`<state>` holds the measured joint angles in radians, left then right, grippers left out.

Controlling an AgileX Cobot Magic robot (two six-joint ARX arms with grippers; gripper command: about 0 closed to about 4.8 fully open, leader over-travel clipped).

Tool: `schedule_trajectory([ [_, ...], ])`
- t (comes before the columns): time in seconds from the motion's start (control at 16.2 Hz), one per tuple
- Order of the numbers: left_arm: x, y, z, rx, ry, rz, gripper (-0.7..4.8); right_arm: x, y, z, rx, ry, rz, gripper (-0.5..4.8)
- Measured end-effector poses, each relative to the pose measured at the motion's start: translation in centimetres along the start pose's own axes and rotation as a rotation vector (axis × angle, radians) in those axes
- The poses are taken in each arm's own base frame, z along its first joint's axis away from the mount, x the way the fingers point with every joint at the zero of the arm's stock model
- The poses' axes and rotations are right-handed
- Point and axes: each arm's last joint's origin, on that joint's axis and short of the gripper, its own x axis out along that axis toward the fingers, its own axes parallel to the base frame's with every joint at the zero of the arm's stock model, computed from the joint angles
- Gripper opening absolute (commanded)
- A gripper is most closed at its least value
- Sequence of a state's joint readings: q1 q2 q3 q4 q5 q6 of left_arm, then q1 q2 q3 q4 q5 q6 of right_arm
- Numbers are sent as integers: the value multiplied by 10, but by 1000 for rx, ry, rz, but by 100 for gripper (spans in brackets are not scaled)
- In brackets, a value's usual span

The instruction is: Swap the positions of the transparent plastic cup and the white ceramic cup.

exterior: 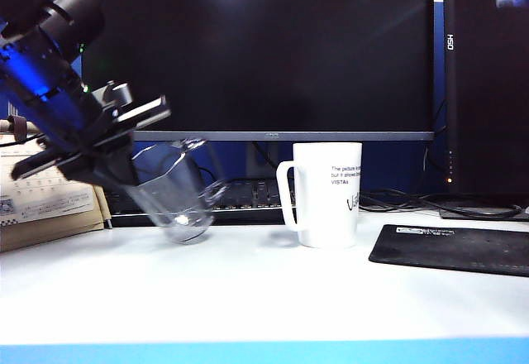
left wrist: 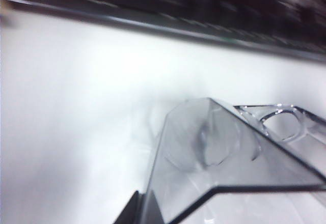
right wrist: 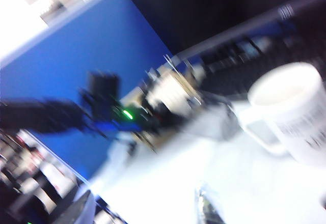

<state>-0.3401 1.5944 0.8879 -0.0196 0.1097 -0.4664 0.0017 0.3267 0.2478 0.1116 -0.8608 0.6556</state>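
The left claw [exterior: 124,170] is clenched on the rim of the clear cup [exterior: 178,198], which hangs tilted with its base just off or barely brushing the worktop [exterior: 248,298] toward its left side, near the back. I take the tilt to come from the slanted wrist gripping one wall only; it lets the cup clear the surface for carrying. The white cup [exterior: 326,194] stands upright beside it toward the middle, handle facing the clear one, apart from it and untouched. The right claw [right wrist: 204,208] is blurred at the edge of its own camera; its fingers look spread with nothing between them, held back above the worktop, probably waiting its turn at the white cup.
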Motion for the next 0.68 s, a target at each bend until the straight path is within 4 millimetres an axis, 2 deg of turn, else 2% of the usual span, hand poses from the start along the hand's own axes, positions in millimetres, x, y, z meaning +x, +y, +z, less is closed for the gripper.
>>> schedule_trajectory([
  [0.12, -13, -6, 5, 37, -10, -80, -6, 2, -8, -8, 8, 41, -27, 253],
  [0.31, -46, -18, 16, 90, -86, -163, -6, 15, -26, -23, 70, 163, -46, 253],
  [0.43, -68, -21, 19, 141, -106, -138, -6, 35, -31, -31, 49, 240, -13, 253],
  [0.62, -80, -13, 5, 205, 4, -4, -6, 67, -32, -44, -1, 301, 25, 254],
  [0.68, -85, -11, 2, 223, 33, 12, -6, 84, -31, -52, -27, 342, 31, 254],
])
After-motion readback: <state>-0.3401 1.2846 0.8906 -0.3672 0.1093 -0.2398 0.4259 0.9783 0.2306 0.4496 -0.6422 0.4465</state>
